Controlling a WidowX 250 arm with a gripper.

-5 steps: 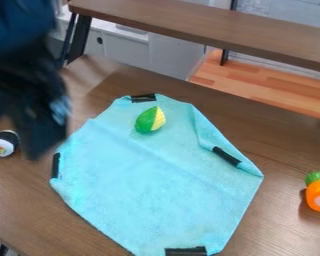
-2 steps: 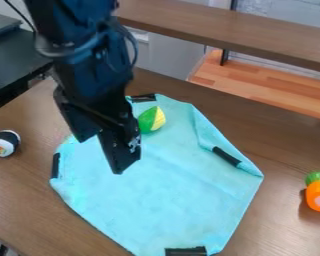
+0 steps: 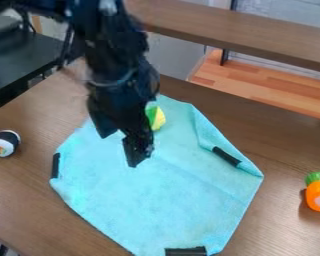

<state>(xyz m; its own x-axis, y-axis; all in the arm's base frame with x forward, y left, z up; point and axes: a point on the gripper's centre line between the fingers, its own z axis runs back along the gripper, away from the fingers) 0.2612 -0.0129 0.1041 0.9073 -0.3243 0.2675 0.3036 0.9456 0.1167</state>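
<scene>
The black gripper [image 3: 132, 145] hangs over the upper left part of a light blue cloth [image 3: 183, 200], pointing down. It is open and empty. Just right of it, a green and yellow toy [image 3: 156, 118] lies near the cloth's top corner, its left side hidden behind the arm. The cloth lies spread on the brown table, its right edge folded over, with black strips at several edges.
A toy sushi roll [image 3: 5, 143] stands on the table [image 3: 22, 200] at the left. An orange toy carrot [image 3: 319, 192] with a green top is at the right edge. A raised brown shelf [image 3: 243, 30] crosses the back.
The arm came in from the upper left to over the cloth, then shifted slightly right. It now covers part of the green and yellow toy. The cloth and toys have stayed put.
</scene>
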